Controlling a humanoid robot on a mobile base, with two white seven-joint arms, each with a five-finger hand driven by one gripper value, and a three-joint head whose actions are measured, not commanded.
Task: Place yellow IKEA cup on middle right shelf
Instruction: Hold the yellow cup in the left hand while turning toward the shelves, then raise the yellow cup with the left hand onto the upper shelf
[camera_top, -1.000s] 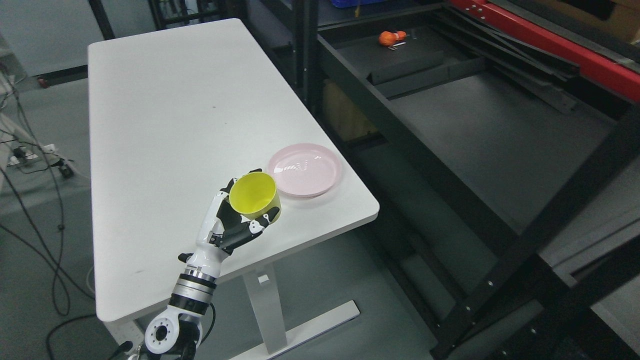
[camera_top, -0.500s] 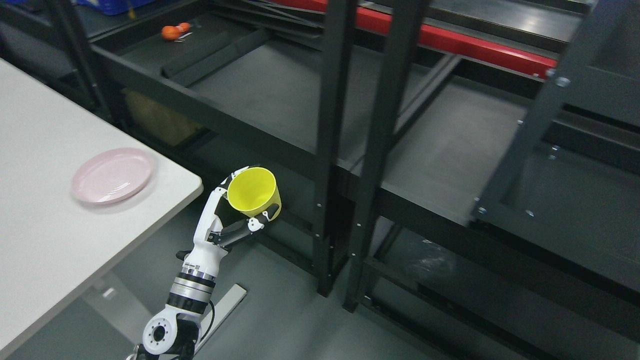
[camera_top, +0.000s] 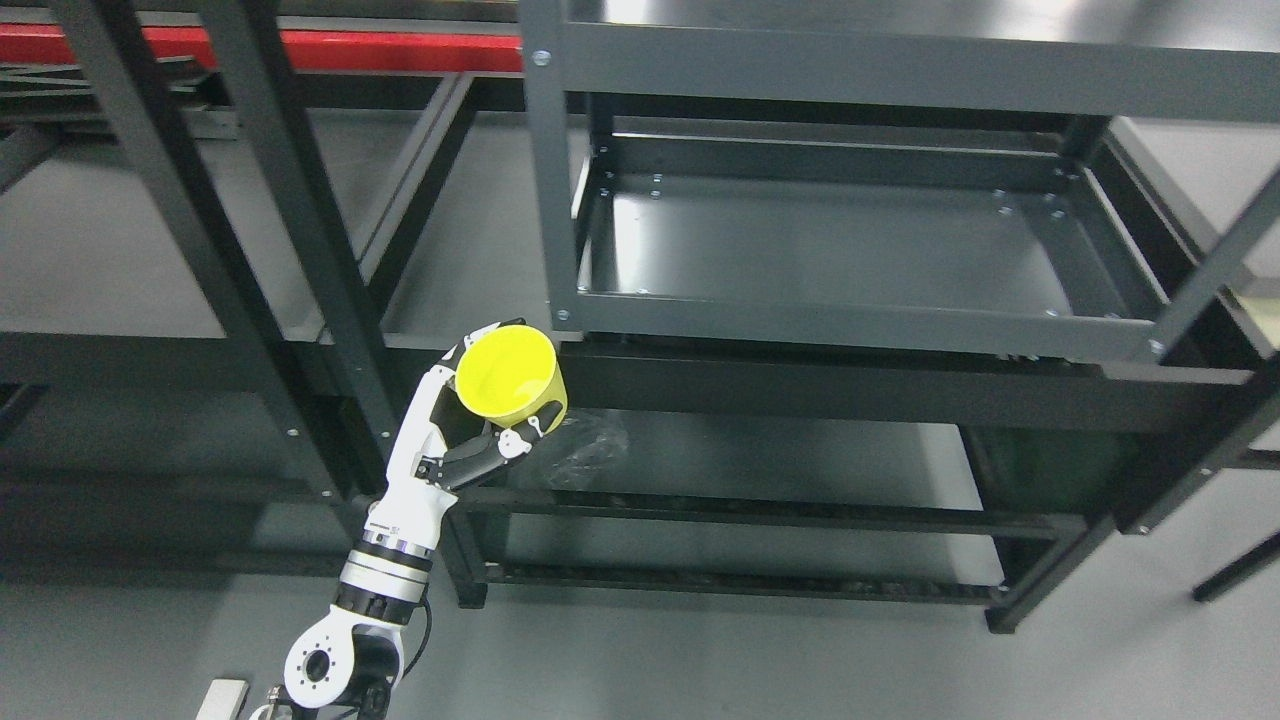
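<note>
Sitting in the grip of the left hand (camera_top: 470, 430), the yellow cup (camera_top: 510, 377), tilted with its open mouth facing up and toward the camera, its inside showing bare. Hanging in the air in front of the dark shelving, just left of and slightly below the front left corner of the middle shelf (camera_top: 860, 325), not resting on anything. Curling around the cup's lower wall and base, the white and black fingers (camera_top: 490, 455), pressed against the yellow plastic from below and from the left side. Rising from the bottom edge at the lower left, the left arm (camera_top: 385, 570), white with a metal wrist ring, angled up and to the right. Standing behind and to the right, the dark grey shelf rack (camera_top: 548, 180), its middle tray lying open with a raised rim. Lying on the lower level just right of the hand, a crumpled clear plastic bag (camera_top: 585, 455). Running across the top left behind the black uprights, a red beam (camera_top: 400, 50).
</note>
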